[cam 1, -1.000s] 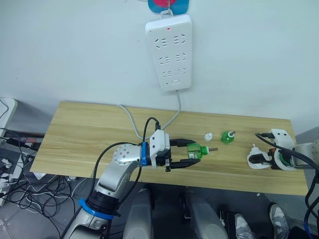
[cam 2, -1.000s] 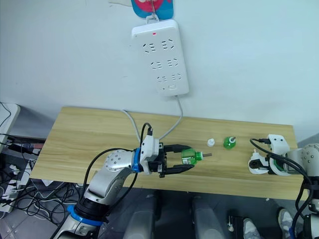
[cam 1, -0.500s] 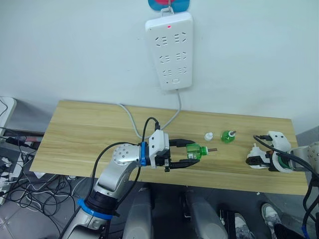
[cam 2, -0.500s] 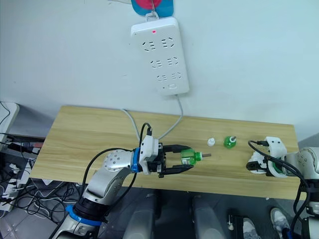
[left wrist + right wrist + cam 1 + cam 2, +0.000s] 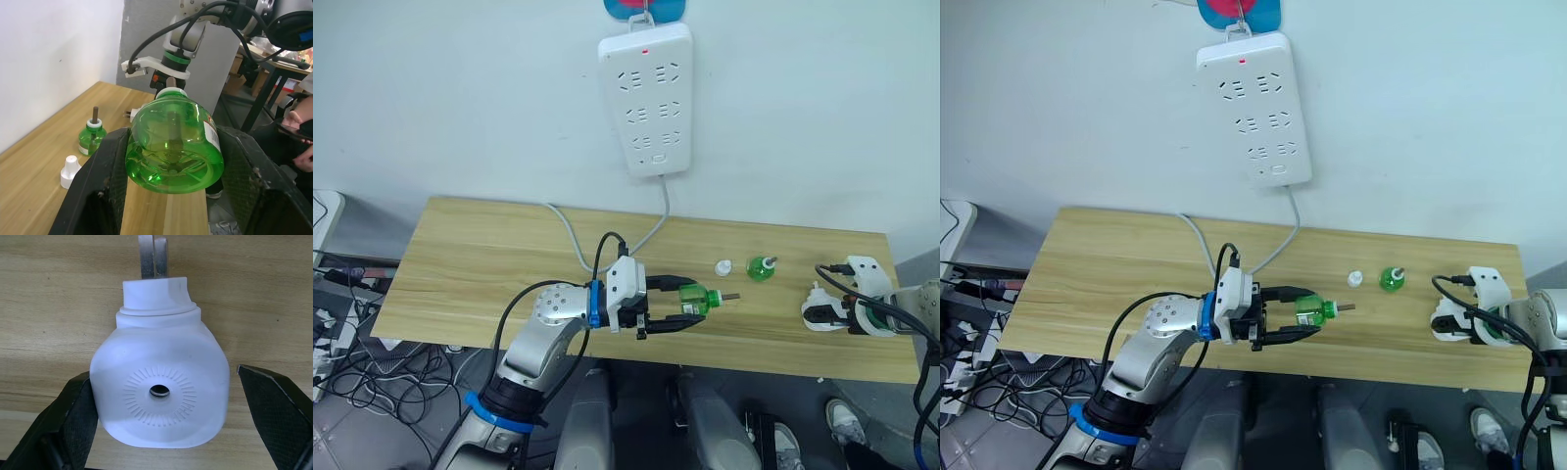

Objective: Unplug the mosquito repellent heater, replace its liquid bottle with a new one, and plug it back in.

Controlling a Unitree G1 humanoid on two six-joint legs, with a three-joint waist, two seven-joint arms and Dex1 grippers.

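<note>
At table centre, nothing has really moved over the last second: left gripper [image 5: 689, 302] still holds the uncapped green bottle [image 5: 173, 147] sideways well above the wooden table [image 5: 480, 264], fingers clamped on its sides, wick pointing toward the right arm.

At the right end, right gripper [image 5: 164, 374] has drifted slightly inward and back out. It brackets the mosquito repellent heater [image 5: 815, 311], which lies on the wood, prongs away from the wrist. One finger touches its side, the other shows a sliver of table between, so spread, not clamped.

My read: heater is unplugged from the wall power strip [image 5: 644, 98] with nothing screwed in, and both arms are pausing before insertion. The held bottle is likely the new one, since the loose white cap [image 5: 722, 266] sits beside the standing wick bottle [image 5: 761, 268], probably the old one.

Materials:
- Bottles: translucent green plastic, rounded shoulders, slick, with a pale label on the held one.
- Heater: smooth white plastic, rounded, radial vent slots around a centre hole.
- Cap: small, domed.
</note>
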